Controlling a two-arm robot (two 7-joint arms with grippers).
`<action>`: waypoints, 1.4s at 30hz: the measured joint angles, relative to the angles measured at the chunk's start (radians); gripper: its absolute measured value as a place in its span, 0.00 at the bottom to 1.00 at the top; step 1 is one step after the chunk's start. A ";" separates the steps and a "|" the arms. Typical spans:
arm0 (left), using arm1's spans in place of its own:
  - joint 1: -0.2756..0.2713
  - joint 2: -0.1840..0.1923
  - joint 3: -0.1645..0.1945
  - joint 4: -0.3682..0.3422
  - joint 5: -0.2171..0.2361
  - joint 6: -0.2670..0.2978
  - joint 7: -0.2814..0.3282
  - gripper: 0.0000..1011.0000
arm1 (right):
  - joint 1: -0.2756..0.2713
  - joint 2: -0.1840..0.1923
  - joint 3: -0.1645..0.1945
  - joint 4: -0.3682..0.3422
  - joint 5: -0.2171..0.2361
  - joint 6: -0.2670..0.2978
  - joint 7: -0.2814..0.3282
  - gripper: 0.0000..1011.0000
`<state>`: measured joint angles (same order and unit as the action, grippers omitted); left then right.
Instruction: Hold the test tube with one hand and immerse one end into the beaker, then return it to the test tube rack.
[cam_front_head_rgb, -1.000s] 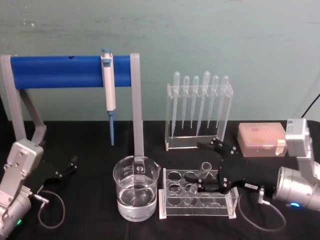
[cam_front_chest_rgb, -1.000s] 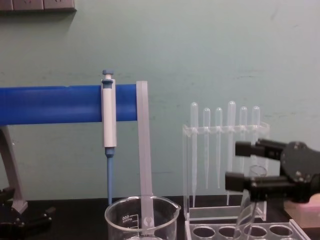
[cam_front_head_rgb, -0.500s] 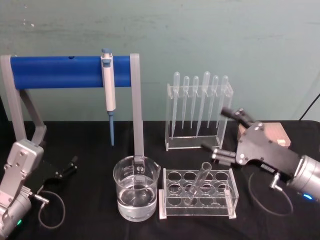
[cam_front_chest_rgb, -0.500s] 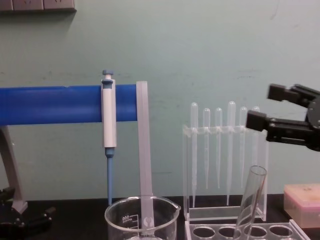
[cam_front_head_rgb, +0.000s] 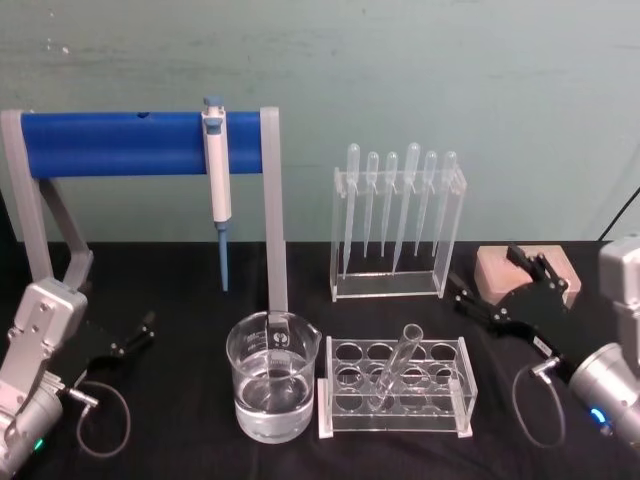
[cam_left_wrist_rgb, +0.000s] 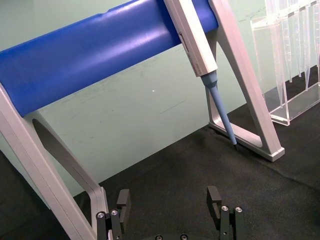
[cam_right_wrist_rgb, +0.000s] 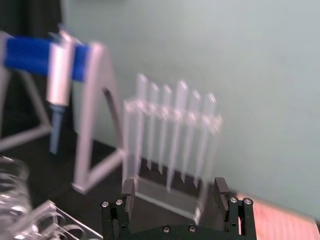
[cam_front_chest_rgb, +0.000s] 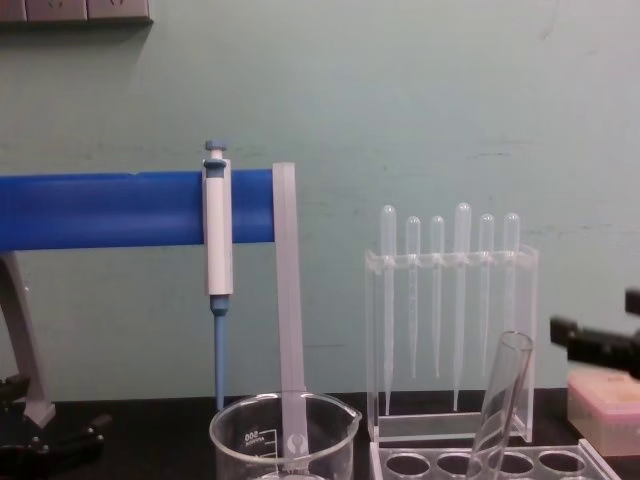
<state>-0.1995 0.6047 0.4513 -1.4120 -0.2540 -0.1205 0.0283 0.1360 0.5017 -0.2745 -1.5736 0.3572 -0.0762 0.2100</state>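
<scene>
Only partly visible, right pincer (cam_front_head_rgb: 497, 291) gapes, empty.

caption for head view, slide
Test tube leaning in rack beside beaker; open right gripper clear of it.

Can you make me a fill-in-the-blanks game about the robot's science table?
1. The test tube leans in the clear ____.
2. The beaker holds clear ____.
3. The right gripper has its fingers ____.
4. The pipettor hangs on the ____ bar.

Missing words: rack; liquid; open; blue
</scene>
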 joint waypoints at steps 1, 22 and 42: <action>0.000 0.000 0.000 0.000 0.000 0.000 0.000 0.99 | 0.000 -0.008 0.000 0.004 -0.004 0.018 -0.014 0.99; 0.000 0.000 0.000 0.000 0.000 0.000 0.000 0.99 | 0.030 -0.051 -0.016 0.056 -0.035 0.110 -0.050 0.99; 0.000 0.000 0.000 0.000 0.000 0.000 0.000 0.99 | 0.027 -0.049 -0.015 0.052 -0.030 0.106 -0.048 0.99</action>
<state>-0.1995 0.6047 0.4514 -1.4120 -0.2539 -0.1206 0.0283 0.1633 0.4529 -0.2890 -1.5216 0.3273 0.0298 0.1618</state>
